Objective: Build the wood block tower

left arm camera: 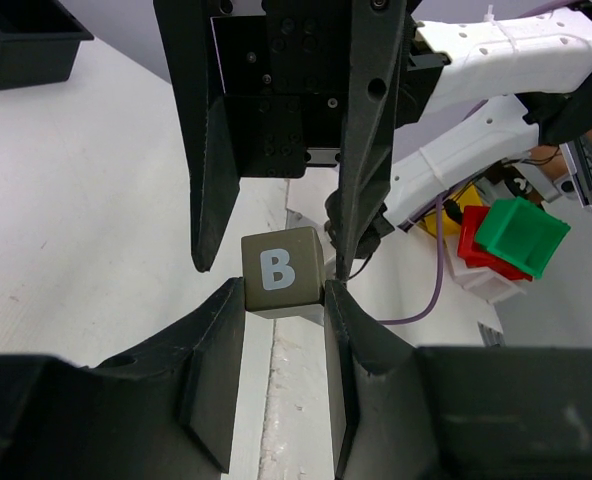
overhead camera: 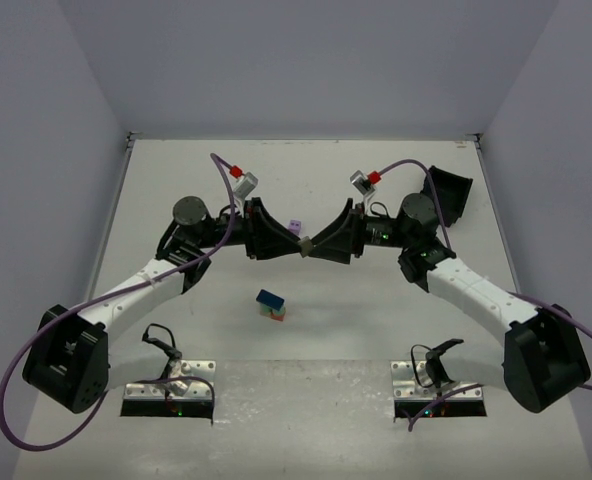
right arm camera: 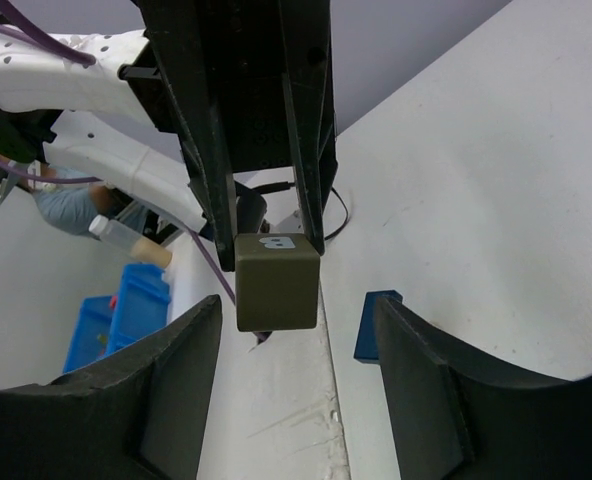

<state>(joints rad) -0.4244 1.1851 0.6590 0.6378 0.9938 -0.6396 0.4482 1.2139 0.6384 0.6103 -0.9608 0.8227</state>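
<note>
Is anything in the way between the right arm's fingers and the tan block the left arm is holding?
Nothing visible. The right fingers flank the tan block with open gaps on both sides; only the left fingers touch it.

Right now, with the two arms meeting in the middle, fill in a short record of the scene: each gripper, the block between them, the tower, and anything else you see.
left gripper: shut on the tan B block
right gripper: open, standing wide of that block on both sides
tan B block: held in the air where the two grippers meet
tower: short stack, blue on top, on the near side of the grippers, untouched
purple block: loose, just beyond the grippers
black bin: far right corner
</note>
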